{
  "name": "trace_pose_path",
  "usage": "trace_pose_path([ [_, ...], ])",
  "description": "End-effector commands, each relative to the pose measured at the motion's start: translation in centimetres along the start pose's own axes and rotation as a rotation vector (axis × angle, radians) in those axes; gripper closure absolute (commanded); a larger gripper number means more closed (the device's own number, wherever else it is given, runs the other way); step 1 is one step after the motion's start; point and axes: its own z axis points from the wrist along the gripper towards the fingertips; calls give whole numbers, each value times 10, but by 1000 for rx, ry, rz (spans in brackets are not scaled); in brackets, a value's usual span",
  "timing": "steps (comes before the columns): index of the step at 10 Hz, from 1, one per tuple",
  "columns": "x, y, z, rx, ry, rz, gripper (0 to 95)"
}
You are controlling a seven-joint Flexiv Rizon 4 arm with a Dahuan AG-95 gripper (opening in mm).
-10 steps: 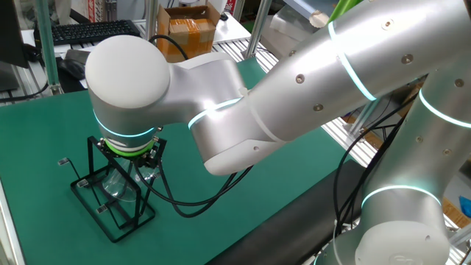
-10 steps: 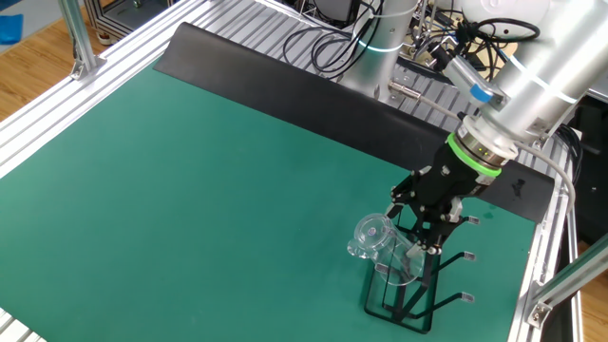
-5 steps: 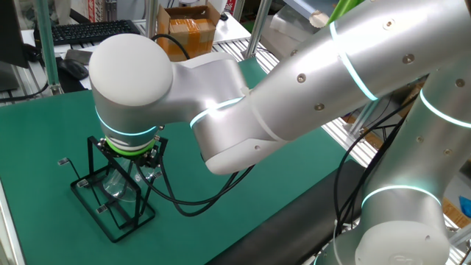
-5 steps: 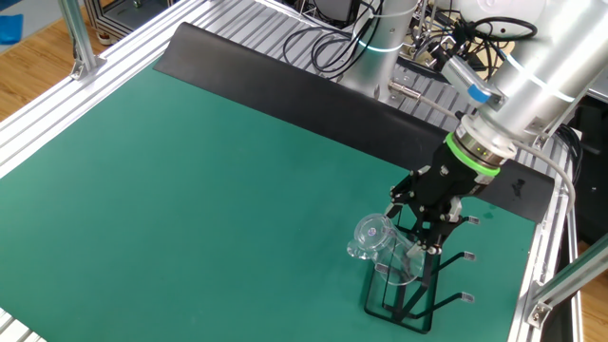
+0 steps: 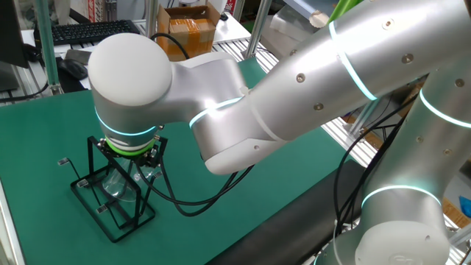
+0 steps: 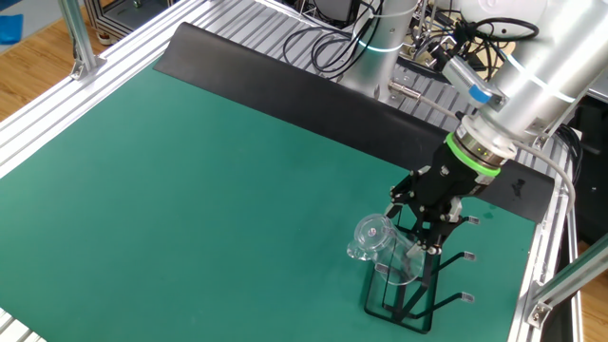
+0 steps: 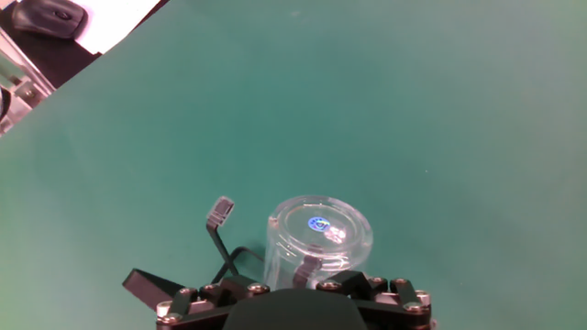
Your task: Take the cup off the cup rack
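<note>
One cup: glass cup hangs tilted on rack, near bench's right front corner in the other fixed view.
Handling: prob. light, stiff, slick, breakable; thin wire rack may tip.
Hold: by the wall, then lift along peg.
Gripper: at cup; whether it grips, can't tell.
Change: none vs 0.5 s ago.

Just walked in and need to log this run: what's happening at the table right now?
A single robot arm has its gripper down at a small black wire cup rack on the green mat. A clear glass cup hangs tilted on one of the rack's pegs, base outward. The fingers are right at the cup, but no view shows whether they grip it. The cup has not yet come off the rack.
</note>
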Motion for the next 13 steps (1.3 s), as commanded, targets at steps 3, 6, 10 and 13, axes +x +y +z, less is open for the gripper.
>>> trace_pose_path([
  [3,0,0,0,49,95,12,190],
  [6,0,0,0,63,105,26,190],
  [10,0,0,0,91,103,49,190],
  [13,0,0,0,120,116,60,190],
])
